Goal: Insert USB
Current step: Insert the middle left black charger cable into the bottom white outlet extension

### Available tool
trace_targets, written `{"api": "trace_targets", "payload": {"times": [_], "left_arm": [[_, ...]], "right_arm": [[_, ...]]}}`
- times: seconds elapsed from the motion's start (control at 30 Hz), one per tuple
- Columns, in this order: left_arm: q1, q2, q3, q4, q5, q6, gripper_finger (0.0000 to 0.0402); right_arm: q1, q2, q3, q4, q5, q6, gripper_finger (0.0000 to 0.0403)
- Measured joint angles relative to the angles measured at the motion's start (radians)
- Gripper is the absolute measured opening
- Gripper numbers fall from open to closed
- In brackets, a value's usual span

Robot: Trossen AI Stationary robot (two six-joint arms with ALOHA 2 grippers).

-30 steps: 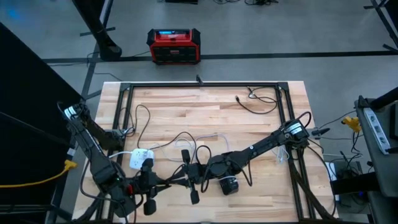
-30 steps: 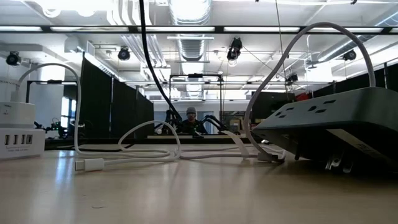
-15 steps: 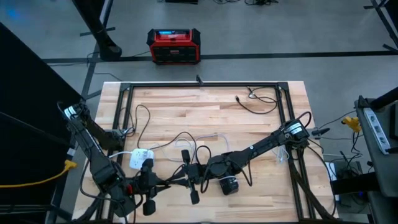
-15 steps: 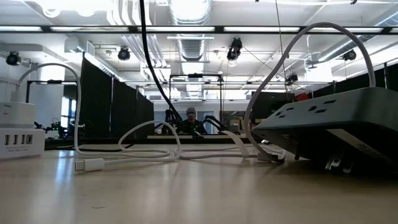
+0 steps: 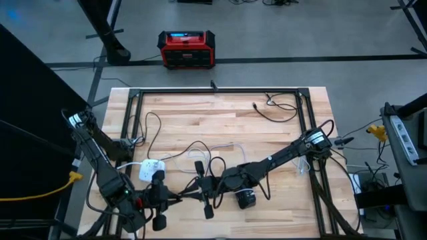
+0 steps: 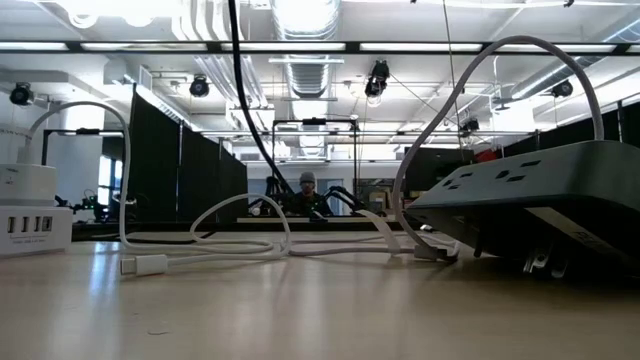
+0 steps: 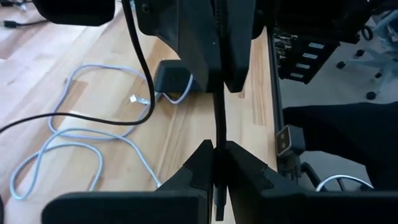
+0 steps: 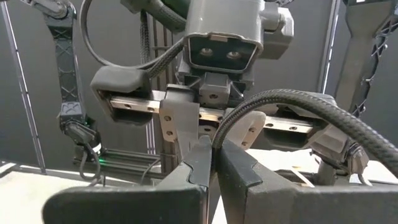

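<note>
USB cable, a thin black cord (image 7: 215, 134), runs straight between the two arms near the front edge of the wooden bench (image 5: 220, 120), its long axis in line from one pincer to the other. Left pincer (image 7: 215, 152) is closed tight on the cord, and right pincer (image 8: 214, 152) facing it is also pinched shut on a braided black cable (image 8: 292, 102). White charger hub (image 5: 151, 167) lies just beside the left arm, so I judge this arm is the nearer one.

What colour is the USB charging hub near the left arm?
White. The charging hub shows best in the high view, on the wooden table; the low view also shows its ports.
</note>
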Motion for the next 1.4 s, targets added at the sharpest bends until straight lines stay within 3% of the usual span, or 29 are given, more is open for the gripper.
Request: {"api": "trace_targets", "payload": {"times": [0.1, 0.33, 0.53, 0.67, 0.9, 1.4], "left_arm": [[0.002, 0.0, 0.0, 0.0, 0.005, -0.029, 0.0022], [0.008, -0.002, 0.0, 0.001, 0.01, -0.059, 0.0087], [0.013, -0.012, 0.0, -0.001, 0.017, -0.06, 0.0116], [0.023, -0.013, 0.0, -0.01, 0.047, -0.063, 0.0112], [0.082, -0.013, 0.0, -0.013, 0.208, -0.064, 0.0103], [0.176, -0.015, 0.0, -0.034, 0.396, -0.081, 0.0106]], "right_arm": [[0.0, 0.0, 0.0, -0.004, 0.001, 0.0, 0.0002], [0.0, 0.0, 0.0, -0.034, 0.0, 0.0, 0.0002], [0.0, 0.0, 0.0, -0.051, 0.0, 0.0, 0.0002], [0.0, 0.0, 0.0, -0.049, 0.0, 0.0, 0.0002], [0.0, 0.0, 0.0, -0.048, -0.003, 0.0, 0.0002], [0.0, 0.0, 0.0, -0.057, -0.008, -0.001, 0.0002]]}}
